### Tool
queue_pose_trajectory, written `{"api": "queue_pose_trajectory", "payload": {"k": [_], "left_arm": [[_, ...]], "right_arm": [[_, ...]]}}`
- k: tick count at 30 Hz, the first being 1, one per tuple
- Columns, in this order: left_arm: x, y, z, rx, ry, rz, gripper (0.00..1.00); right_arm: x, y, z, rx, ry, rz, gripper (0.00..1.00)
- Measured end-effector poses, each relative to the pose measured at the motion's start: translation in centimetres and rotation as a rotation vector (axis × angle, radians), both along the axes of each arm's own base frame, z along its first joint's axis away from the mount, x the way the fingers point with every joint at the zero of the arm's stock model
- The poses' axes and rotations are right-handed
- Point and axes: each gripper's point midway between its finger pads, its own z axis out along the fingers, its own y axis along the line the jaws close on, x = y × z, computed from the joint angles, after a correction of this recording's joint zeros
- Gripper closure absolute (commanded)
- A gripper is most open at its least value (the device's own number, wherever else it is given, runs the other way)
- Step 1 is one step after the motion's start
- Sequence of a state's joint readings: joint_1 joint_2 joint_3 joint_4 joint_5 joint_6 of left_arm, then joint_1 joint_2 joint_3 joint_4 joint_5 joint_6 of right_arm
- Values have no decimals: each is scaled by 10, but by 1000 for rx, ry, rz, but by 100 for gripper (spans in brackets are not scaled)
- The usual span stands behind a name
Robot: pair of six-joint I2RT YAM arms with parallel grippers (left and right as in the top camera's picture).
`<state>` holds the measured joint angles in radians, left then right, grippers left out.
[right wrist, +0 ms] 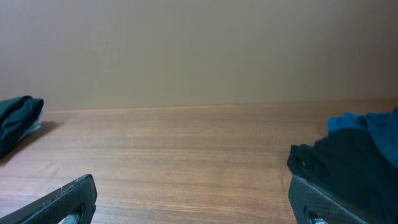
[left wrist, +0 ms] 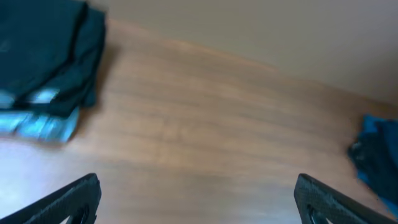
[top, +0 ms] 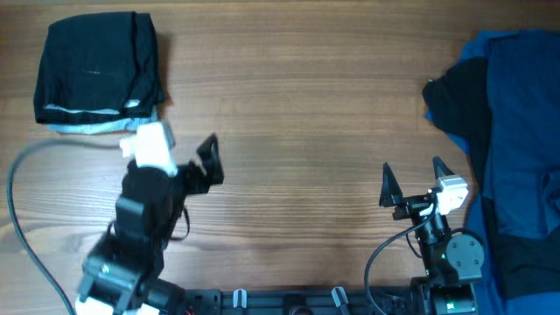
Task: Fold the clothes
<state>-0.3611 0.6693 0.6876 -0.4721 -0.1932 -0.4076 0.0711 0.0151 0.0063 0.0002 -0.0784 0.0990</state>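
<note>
A stack of folded dark clothes (top: 96, 70) with a light blue piece underneath lies at the table's far left corner; it also shows in the left wrist view (left wrist: 46, 62) and the right wrist view (right wrist: 17, 121). A loose pile of blue and black clothes (top: 507, 131) lies at the right edge, also in the right wrist view (right wrist: 348, 165) and the left wrist view (left wrist: 376, 155). My left gripper (top: 188, 153) is open and empty just right of and below the folded stack. My right gripper (top: 411, 179) is open and empty just left of the loose pile.
The wooden table (top: 297, 114) stretches between the two clothes piles. Cables and arm bases (top: 306, 302) run along the front edge. A grey cable (top: 17, 210) loops at the front left.
</note>
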Motion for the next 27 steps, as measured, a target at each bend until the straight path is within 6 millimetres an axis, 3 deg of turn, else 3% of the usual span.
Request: {"api": "queue_pose_trajectory", "payload": {"k": [3, 6, 17, 27], "left_arm": [[-12, 13, -33, -48, -4, 31, 0], [-17, 18, -51, -111, -37, 46, 0], [-14, 28, -56, -179, -239, 63, 0], [-19, 50, -62, -148, -263, 129, 0]], "right_arm": [[0, 0, 0, 0, 0, 0, 0], [0, 0, 0, 0, 0, 0, 0], [0, 0, 0, 0, 0, 0, 0], [0, 0, 0, 0, 0, 0, 0]]}}
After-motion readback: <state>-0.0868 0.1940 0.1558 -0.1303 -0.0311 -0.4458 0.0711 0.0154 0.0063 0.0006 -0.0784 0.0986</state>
